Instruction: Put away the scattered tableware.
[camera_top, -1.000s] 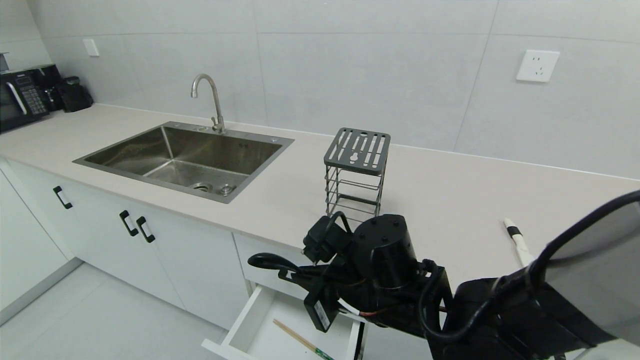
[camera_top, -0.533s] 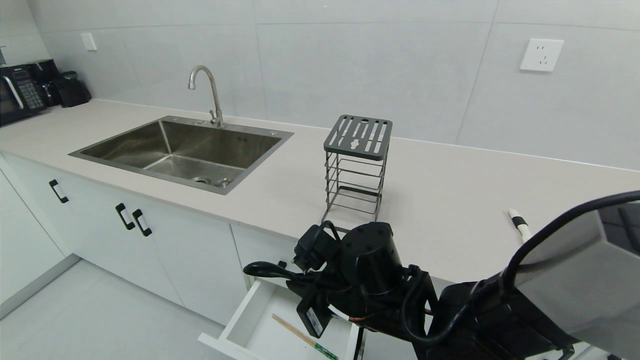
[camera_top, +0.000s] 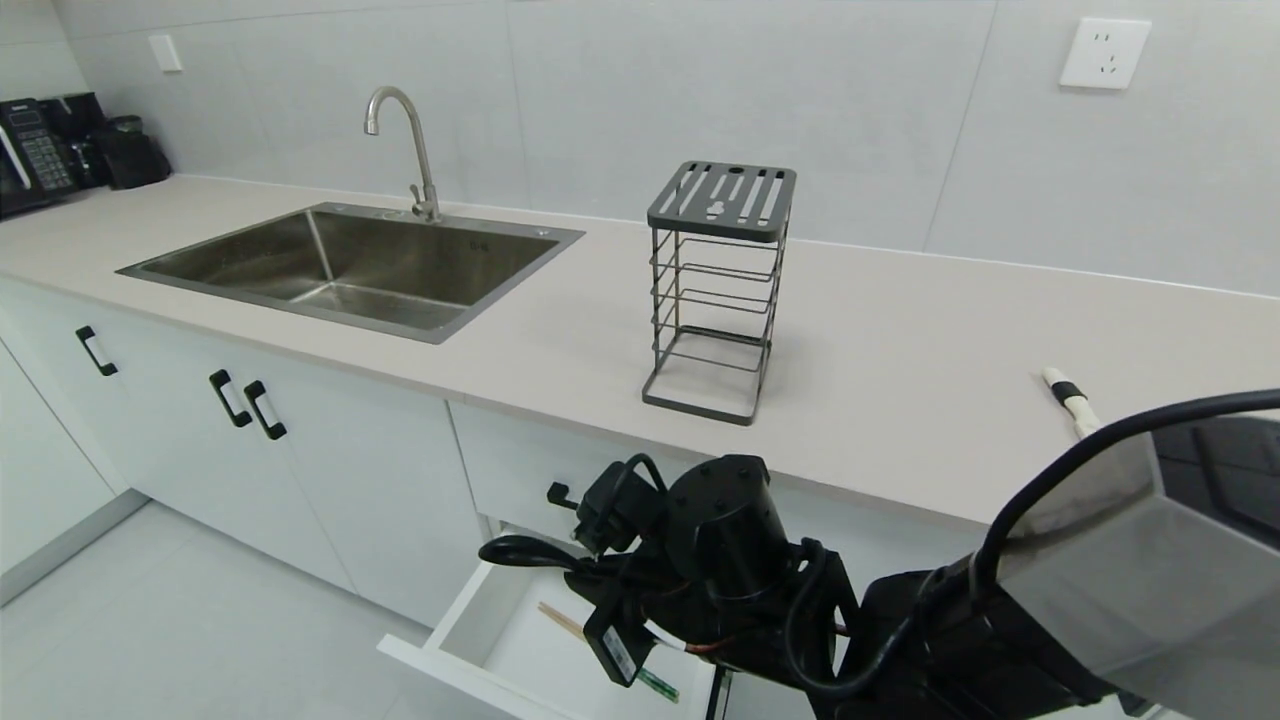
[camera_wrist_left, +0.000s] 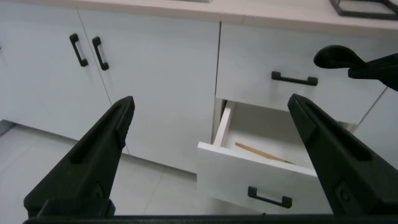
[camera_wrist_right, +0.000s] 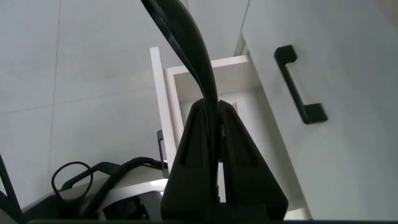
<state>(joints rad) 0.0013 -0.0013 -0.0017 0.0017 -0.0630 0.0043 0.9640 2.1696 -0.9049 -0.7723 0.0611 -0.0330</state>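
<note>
My right gripper (camera_top: 597, 572) is shut on the handle of a black spoon (camera_top: 522, 549), held level in front of the cabinets and just above the open white drawer (camera_top: 440, 655). The right wrist view has the gripper (camera_wrist_right: 212, 107) clamped on the spoon (camera_wrist_right: 180, 37), with the drawer (camera_wrist_right: 163, 93) underneath. A pair of wooden chopsticks (camera_top: 562, 622) lies inside the drawer. A white utensil with a black band (camera_top: 1068, 395) rests on the counter at the right. My left gripper (camera_wrist_left: 211, 102) is open and holds nothing, facing the drawer (camera_wrist_left: 261, 180) and chopsticks (camera_wrist_left: 261, 152) from farther out.
A dark wire rack (camera_top: 718, 290) stands mid-counter, with a steel sink (camera_top: 340, 265) and tap (camera_top: 400, 140) to its left. A shut drawer with a black handle (camera_top: 560, 493) sits above the open one. Cabinet doors (camera_top: 240, 410) are shut. Appliances (camera_top: 60, 145) stand far left.
The whole head picture has shifted: the counter now sits higher and flatter, so the camera has moved down. The spoon stays in the right gripper over the open drawer.
</note>
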